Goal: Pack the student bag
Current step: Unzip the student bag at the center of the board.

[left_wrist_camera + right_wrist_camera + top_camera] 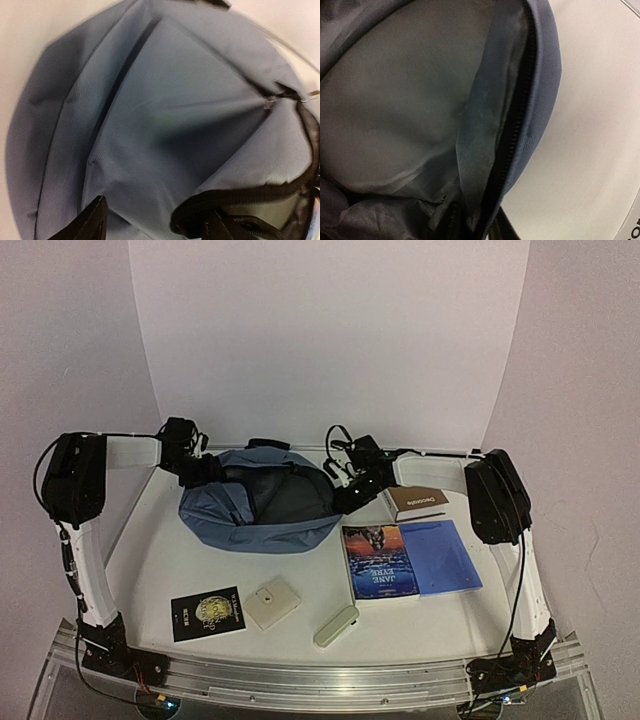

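A soft slate-blue fabric student bag (pixel 250 520) lies unzipped at the back centre of a white table (pixel 150 550) enclosed by pale wall panels (pixel 330 340). The left gripper (pixel 205 471) and right gripper (pixel 351 497) meet its two ends. The left claw is parted wide, the right one only a little. The right wrist view shows the grey lining (pixel 395 100) and black zipper (pixel 515 125).

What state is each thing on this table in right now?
student bag, unzipped, mouth gaping, grey lining showing
Jane Eyre book, closed, lying flat
blue notebook, closed, lying flat
brown book, closed, lying flat
black booklet, closed, lying flat
pale green case, shut, lying flat
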Available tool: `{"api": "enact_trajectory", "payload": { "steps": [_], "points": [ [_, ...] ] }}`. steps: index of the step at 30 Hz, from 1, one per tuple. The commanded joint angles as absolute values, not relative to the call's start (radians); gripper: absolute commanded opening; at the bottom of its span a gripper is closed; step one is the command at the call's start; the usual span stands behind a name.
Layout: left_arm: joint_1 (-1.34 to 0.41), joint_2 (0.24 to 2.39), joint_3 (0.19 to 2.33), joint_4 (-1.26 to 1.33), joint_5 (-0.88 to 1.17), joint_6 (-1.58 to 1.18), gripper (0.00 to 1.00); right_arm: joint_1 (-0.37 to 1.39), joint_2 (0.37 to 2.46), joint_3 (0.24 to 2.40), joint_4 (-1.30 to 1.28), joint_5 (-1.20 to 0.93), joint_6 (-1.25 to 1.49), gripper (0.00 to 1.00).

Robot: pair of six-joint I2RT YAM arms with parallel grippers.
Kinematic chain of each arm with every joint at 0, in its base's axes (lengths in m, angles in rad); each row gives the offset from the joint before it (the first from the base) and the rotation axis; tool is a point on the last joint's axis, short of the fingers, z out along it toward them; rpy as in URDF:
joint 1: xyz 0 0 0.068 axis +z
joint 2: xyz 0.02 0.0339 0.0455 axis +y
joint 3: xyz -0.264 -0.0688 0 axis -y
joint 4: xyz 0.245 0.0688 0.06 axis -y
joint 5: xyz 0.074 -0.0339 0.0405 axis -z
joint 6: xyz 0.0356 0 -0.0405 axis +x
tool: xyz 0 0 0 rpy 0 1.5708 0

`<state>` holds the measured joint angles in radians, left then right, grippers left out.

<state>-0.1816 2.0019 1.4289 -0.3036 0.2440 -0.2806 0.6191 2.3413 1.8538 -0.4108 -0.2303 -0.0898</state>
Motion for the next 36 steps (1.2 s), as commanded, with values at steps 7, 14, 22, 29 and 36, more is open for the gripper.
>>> {"api": "enact_trajectory", "payload": {
  "steps": [7, 14, 22, 29, 36],
  "points": [
    [-0.233, 1.804, 1.412, -0.259, 0.364, -0.259, 0.81, 0.614, 2.281, 1.908, -0.434, -0.317, 0.054, 0.53],
    [-0.433, 1.849, 1.472, -0.339, 0.180, -0.287, 0.99, 0.615, 2.294, 1.930, -0.434, -0.359, 0.133, 0.66],
    [-0.456, 1.944, 1.477, -0.421, -0.141, -0.496, 0.92, 0.614, 2.312, 1.924, -0.442, -0.202, 0.138, 0.51],
    [-0.332, 1.829, 1.351, -0.371, -0.027, -0.483, 0.38, 0.583, 2.297, 1.858, -0.455, -0.112, 0.072, 0.01],
    [-0.291, 1.650, 1.214, -0.225, 0.414, -0.405, 0.00, 0.555, 2.268, 1.852, -0.462, -0.086, -0.058, 0.00]
  ]
}}
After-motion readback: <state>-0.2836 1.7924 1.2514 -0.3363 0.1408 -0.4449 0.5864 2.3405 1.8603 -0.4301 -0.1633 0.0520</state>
